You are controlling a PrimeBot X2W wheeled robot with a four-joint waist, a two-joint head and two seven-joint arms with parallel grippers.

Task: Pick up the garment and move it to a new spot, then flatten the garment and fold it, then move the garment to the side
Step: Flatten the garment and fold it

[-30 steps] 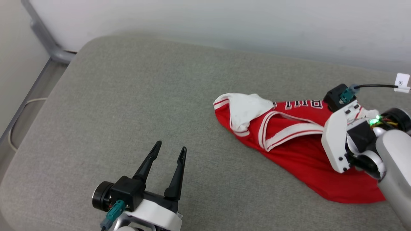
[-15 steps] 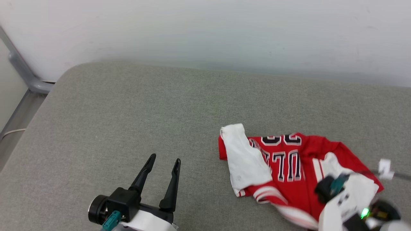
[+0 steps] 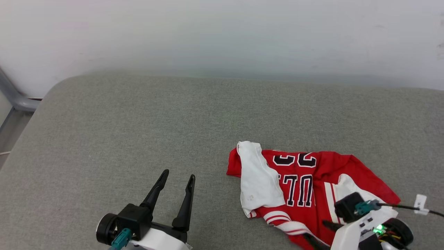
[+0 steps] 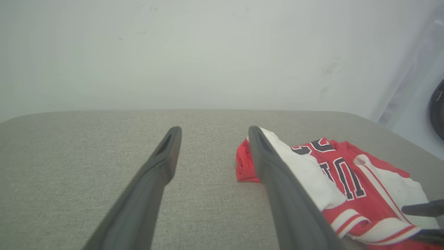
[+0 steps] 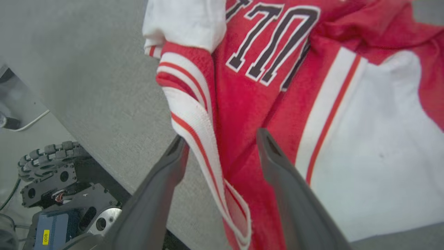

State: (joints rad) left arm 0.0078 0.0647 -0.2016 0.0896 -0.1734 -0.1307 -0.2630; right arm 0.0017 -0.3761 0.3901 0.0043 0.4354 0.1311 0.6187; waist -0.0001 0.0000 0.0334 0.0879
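The grey padded surface point(image 3: 138, 114) carries the garment point(image 3: 308, 187), crumpled toward its near right corner and close to the near edge, lettered side up, with one white sleeve point(image 3: 258, 180) folded across its left end. The left end effector point(image 3: 178, 173) hovers by the near edge, left of the garment and apart from it, fingers wide and empty. The right end effector point(image 5: 222, 136) is also spread wide, its fingers straddling the striped trim point(image 5: 194, 114) without clamping it
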